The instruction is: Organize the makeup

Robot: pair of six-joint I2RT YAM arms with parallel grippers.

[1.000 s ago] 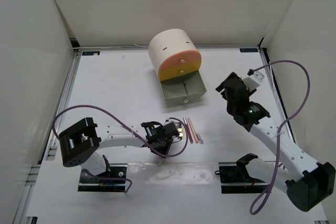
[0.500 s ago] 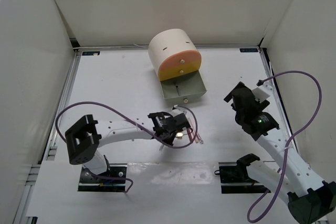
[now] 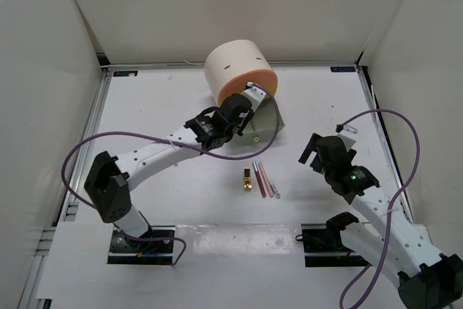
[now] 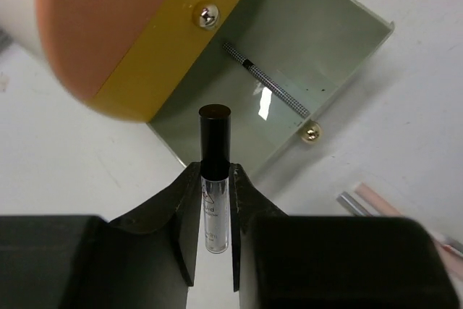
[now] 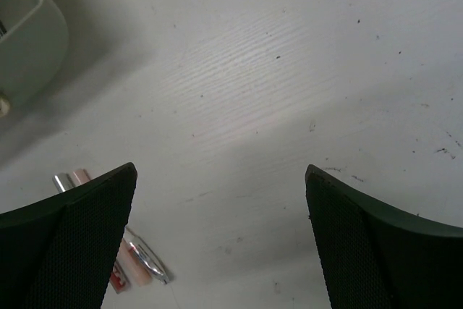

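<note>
My left gripper (image 3: 242, 115) (image 4: 215, 173) is shut on a clear tube with a black cap (image 4: 215, 135) and holds it above the near left corner of the open grey-green drawer (image 4: 340, 41) of the cream cylindrical box (image 3: 235, 66). A thin black-and-white patterned pencil (image 4: 264, 81) lies inside the drawer. Thin pink and grey pencils (image 3: 266, 180) and a small gold item (image 3: 247, 179) lie on the table in front of the drawer. My right gripper (image 3: 315, 151) (image 5: 221, 204) is open and empty over bare table, right of the pencils (image 5: 134, 262).
The box has an orange drawer front (image 4: 108, 27) and a yellow one (image 4: 181, 41) above the open drawer. White walls enclose the table on three sides. The drawer's corner (image 5: 29, 41) shows in the right wrist view.
My left arm has swung from the near table by the pencils up to the open drawer, carrying the tube. The gold item now lies uncovered. My right gripper has drawn back toward the near side.
</note>
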